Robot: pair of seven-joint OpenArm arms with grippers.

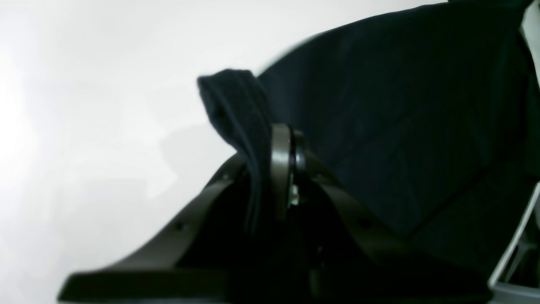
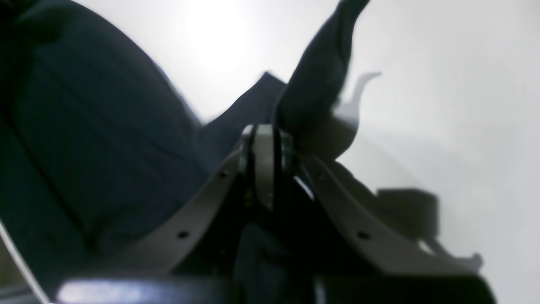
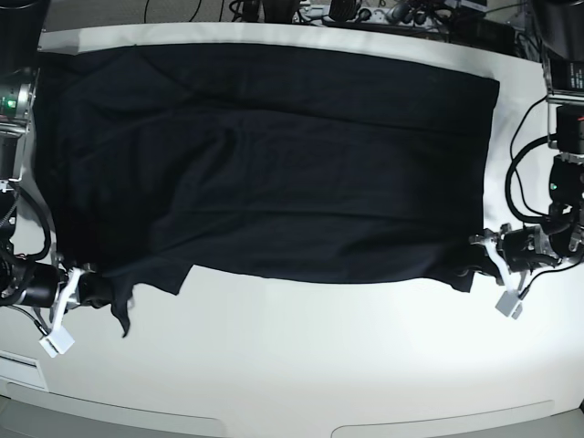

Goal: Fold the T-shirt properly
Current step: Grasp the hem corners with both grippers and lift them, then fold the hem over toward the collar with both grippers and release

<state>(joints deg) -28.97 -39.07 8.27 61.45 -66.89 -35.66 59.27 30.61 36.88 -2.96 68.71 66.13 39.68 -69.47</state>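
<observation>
The black T-shirt [image 3: 265,164] lies spread wide over the white table [image 3: 310,356]. My left gripper [image 3: 474,260] is at the right in the base view, shut on the shirt's near right corner; in the left wrist view [image 1: 274,169] a fold of black cloth [image 1: 236,109] sticks out between the jaws. My right gripper [image 3: 91,292] is at the left in the base view, shut on the near left corner; in the right wrist view [image 2: 263,156] the cloth [image 2: 316,84] rises from the jaws. A small flap [image 3: 123,315] hangs loose by it.
Cables and equipment [image 3: 365,14] line the table's far edge. The arm bases stand at the far left [image 3: 14,100] and far right [image 3: 566,109]. Bare white table lies in front of the shirt toward the near edge.
</observation>
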